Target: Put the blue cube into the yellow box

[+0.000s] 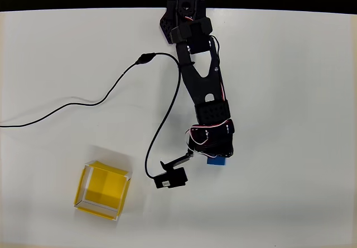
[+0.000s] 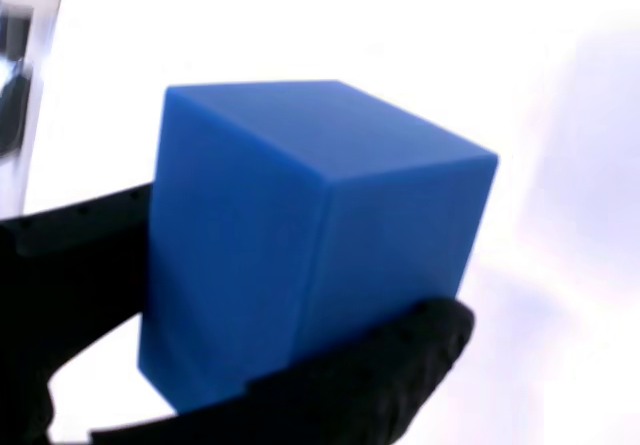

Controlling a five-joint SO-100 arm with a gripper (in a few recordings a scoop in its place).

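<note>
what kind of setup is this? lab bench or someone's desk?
Looks like a bare robot test bench, probably a lab. A plain white table carries one black arm, a loose black cable, a yellow box and a blue cube between the fingers.

From overhead I found the blue cube (image 1: 216,161) mostly covered by the gripper (image 1: 215,154); only a strip of blue showed under the black wrist, and I could not see the jaws. In the wrist view the black fingers (image 2: 380,380) ran off the bottom and left edges, the lower one blurred. A blurred object at the upper left edge I could not identify
</note>
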